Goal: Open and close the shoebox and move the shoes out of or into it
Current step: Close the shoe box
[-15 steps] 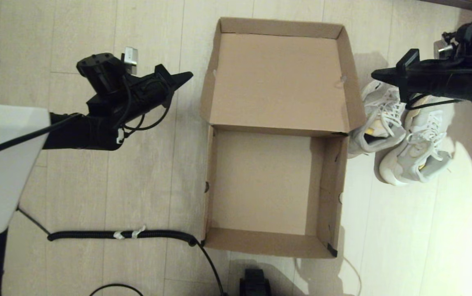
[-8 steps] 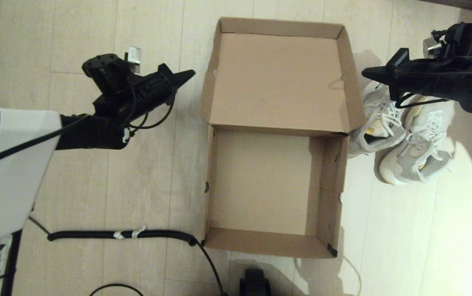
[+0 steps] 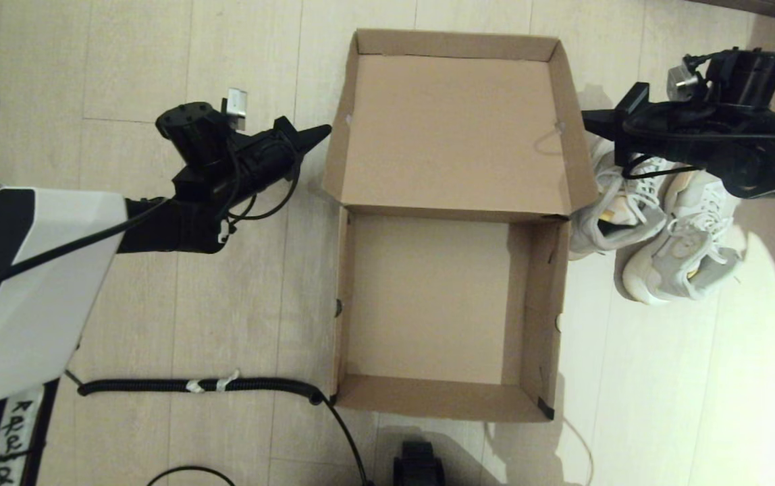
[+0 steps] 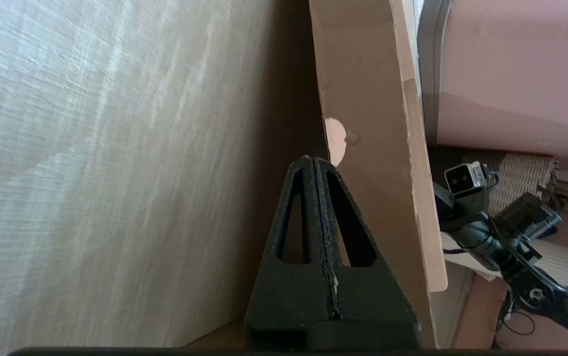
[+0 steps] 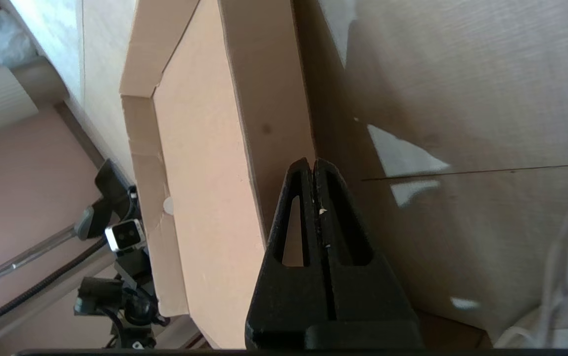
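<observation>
Both my arms have closed in on the lid over the last second. My left gripper [image 3: 323,129], fingers pressed together on nothing, has slid right and now sits just beside the left flap of the open lid; in the left wrist view the tip [image 4: 313,159] is at the flap's outer face, touching or nearly so. My right gripper [image 3: 586,118], likewise clenched empty, has come left to the lid's right flap, tip [image 5: 312,162] just beside its outer face.

The shoebox [image 3: 448,398] stands open on the floor, lid [image 3: 451,128] laid back on the far side, tray empty. The lid looks slightly shifted from a second ago, its far edge and its flaps a little further left, so I judge contact has begun on at least one side.

The shoes [image 3: 657,229] sit together on the floor right of the box, the inner one touching or just beside its right wall, partly under my right arm.

Reading: shoes out, box empty, both tips bracketing the lid. This looks like the start of closing, pushing the lid up and over from both flaps. Risk: closed tips may slip off the cardboard.
</observation>
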Tool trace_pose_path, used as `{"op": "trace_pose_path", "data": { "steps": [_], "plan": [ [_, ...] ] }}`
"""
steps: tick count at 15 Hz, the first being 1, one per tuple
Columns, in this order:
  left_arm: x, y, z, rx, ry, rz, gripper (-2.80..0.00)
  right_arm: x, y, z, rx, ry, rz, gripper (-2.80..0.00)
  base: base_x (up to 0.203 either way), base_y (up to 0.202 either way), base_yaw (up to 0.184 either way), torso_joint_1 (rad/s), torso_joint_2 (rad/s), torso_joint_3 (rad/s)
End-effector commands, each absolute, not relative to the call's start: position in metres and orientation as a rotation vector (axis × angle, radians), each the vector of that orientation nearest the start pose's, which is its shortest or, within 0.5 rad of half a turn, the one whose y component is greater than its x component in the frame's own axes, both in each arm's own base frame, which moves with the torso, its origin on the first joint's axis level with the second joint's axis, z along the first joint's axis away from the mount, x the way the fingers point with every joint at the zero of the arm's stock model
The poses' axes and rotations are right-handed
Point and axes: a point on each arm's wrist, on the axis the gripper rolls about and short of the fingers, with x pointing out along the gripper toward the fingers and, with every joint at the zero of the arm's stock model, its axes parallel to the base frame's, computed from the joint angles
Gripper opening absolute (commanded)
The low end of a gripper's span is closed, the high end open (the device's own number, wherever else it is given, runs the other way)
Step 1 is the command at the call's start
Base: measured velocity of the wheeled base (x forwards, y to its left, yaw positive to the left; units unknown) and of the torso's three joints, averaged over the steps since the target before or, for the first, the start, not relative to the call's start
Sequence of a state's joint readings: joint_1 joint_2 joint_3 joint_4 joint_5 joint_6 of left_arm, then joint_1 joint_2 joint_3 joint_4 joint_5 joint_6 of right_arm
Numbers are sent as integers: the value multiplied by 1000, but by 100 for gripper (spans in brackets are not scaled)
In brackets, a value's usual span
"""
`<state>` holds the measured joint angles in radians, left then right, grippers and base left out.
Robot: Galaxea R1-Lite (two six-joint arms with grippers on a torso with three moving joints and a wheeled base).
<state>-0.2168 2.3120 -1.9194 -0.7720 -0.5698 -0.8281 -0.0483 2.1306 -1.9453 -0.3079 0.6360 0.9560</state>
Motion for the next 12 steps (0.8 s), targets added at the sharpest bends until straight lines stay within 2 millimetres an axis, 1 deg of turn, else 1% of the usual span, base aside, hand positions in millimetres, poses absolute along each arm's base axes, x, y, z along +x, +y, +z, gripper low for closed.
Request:
{"op": "trace_pose_path", "data": {
  "steps": [1,4,6,8,9,12],
  "plan": [
    [473,-119,255,-711,-29,-892,-280,443,-4,307,888,179,607,-280,0,0,0,0,0,0],
    [473,-122,255,-711,-32,-897,-280,446,-2,308,868,143,645,-280,0,0,0,0,0,0],
    [473,-121,254,-712,-29,-895,-280,446,2,308,872,164,691,-280,0,0,0,0,0,0],
    [475,-122,251,-712,-24,-894,-280,447,8,307,875,173,700,-280,0,0,0,0,0,0],
    [478,-122,245,-714,-15,-892,-280,450,9,302,880,183,697,-280,0,0,0,0,0,0],
    [482,-124,238,-708,-37,-904,-280,457,13,291,886,204,690,-280,0,0,0,0,0,0]
  ]
}}
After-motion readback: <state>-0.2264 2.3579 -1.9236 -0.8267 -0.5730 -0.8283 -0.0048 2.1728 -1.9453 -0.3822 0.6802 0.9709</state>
